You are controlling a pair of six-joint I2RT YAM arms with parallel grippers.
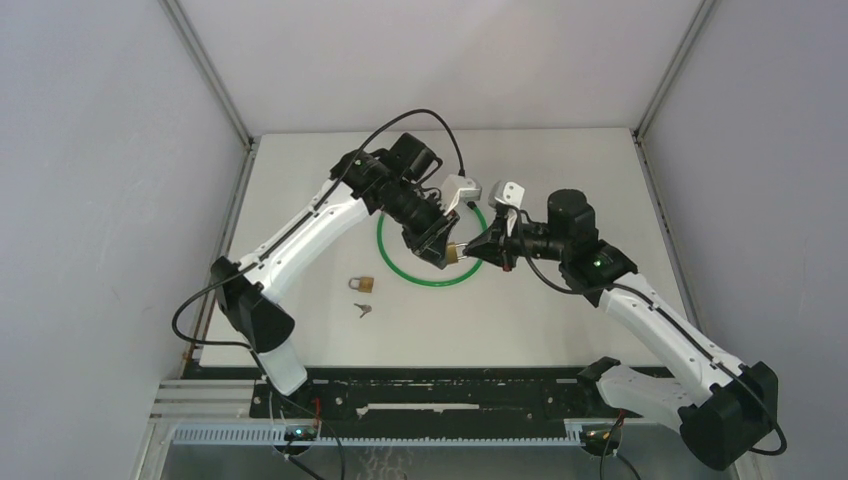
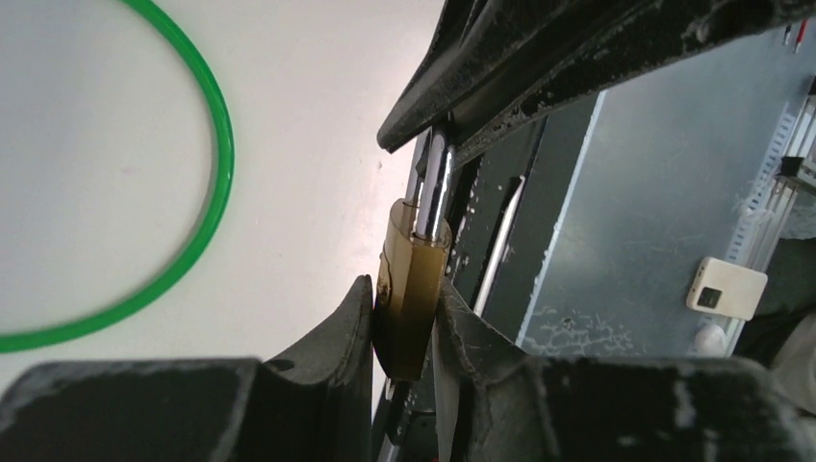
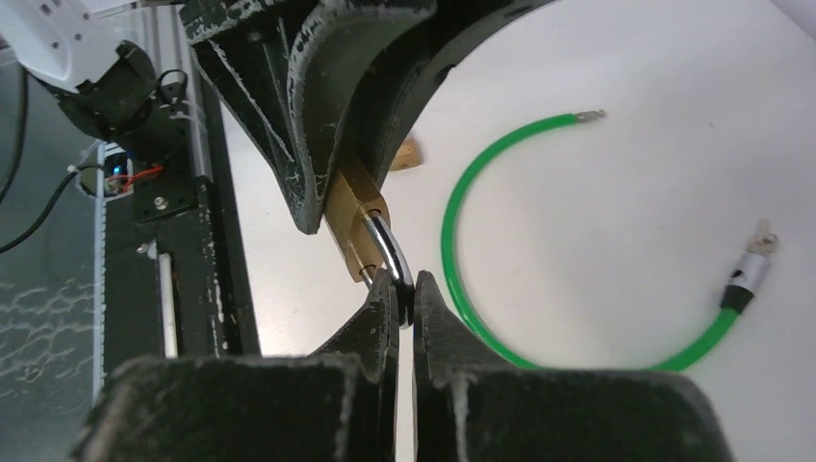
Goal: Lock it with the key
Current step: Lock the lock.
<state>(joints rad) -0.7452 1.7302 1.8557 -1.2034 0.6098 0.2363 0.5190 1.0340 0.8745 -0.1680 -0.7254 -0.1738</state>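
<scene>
A brass padlock (image 1: 456, 251) hangs above the table inside the green cable loop (image 1: 430, 282), held between both arms. My left gripper (image 2: 405, 300) is shut on the brass body (image 2: 414, 289), one finger on each flat side. My right gripper (image 3: 405, 289) is shut on the steel shackle (image 3: 389, 248), which sticks out of the body (image 3: 348, 214) toward it. In the left wrist view the right arm's fingers (image 2: 539, 67) close over the shackle (image 2: 433, 183) from above. The key (image 1: 362, 309) lies loose on the table, left of both grippers.
A second small brass padlock (image 1: 362, 284) lies just above the key. The green cable (image 3: 460, 279) curves round on the table and ends in a silver fitting (image 3: 747, 274). Grey walls enclose the table; a black rail (image 1: 450, 395) runs along the near edge.
</scene>
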